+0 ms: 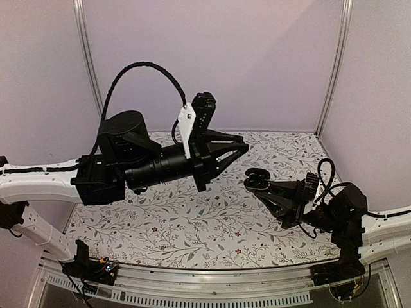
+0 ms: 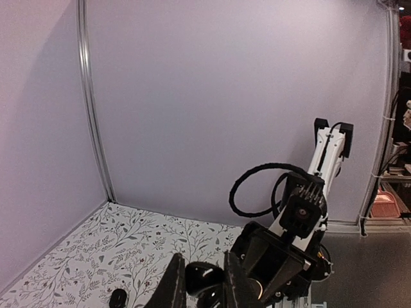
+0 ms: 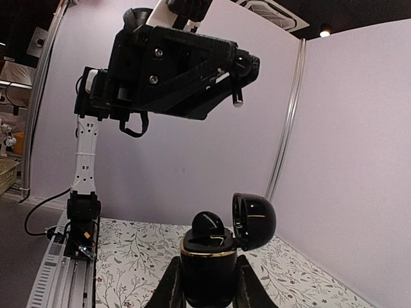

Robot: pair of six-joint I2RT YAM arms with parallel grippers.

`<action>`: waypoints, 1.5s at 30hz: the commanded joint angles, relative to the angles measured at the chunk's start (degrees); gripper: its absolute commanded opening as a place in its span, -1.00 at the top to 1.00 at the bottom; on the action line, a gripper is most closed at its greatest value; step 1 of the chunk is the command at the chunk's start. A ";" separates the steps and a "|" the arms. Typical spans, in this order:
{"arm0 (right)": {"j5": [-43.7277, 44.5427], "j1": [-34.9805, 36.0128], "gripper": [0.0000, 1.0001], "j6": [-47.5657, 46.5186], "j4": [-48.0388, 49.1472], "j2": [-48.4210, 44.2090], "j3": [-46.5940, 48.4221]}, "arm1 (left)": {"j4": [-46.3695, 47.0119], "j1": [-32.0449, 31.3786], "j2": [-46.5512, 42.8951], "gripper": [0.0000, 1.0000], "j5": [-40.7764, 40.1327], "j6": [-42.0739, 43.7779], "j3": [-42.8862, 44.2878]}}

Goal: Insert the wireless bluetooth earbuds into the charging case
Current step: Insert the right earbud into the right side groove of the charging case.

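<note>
My right gripper [image 3: 207,285] is shut on the black charging case [image 3: 207,266], which has a gold rim, and holds it upright above the table. Its lid [image 3: 253,221] stands open to the back. One glossy black earbud [image 3: 209,223] sits in the case with its head sticking up. My left gripper [image 1: 243,149] is raised, up and to the left of the case [image 1: 257,182]. It is shut on a second earbud [image 2: 204,276]. That earbud's short stem [image 3: 237,96] hangs below the left fingertips in the right wrist view.
The table has a floral cloth [image 1: 192,218]. Pale walls with metal corner posts [image 1: 90,70] stand behind and at both sides. A small dark object [image 2: 117,298] lies on the cloth in the left wrist view. The right arm [image 2: 302,212] fills that view's right side.
</note>
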 commanded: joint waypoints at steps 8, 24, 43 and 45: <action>-2.52 0.42 1.00 8.13 5.77 1.37 3.18 | 1.18 -4.00 4.54 0.87 3.44 5.11 3.49; -2.38 0.42 1.00 9.98 6.53 2.61 3.53 | -3.22 -5.20 8.88 0.88 3.86 6.15 6.64; -2.94 0.41 1.00 9.69 6.44 1.62 3.03 | -6.64 -5.21 11.72 0.89 0.77 5.84 9.15; -3.08 0.43 1.00 9.52 6.52 1.36 2.80 | -6.96 -5.19 11.71 0.89 0.26 5.85 9.15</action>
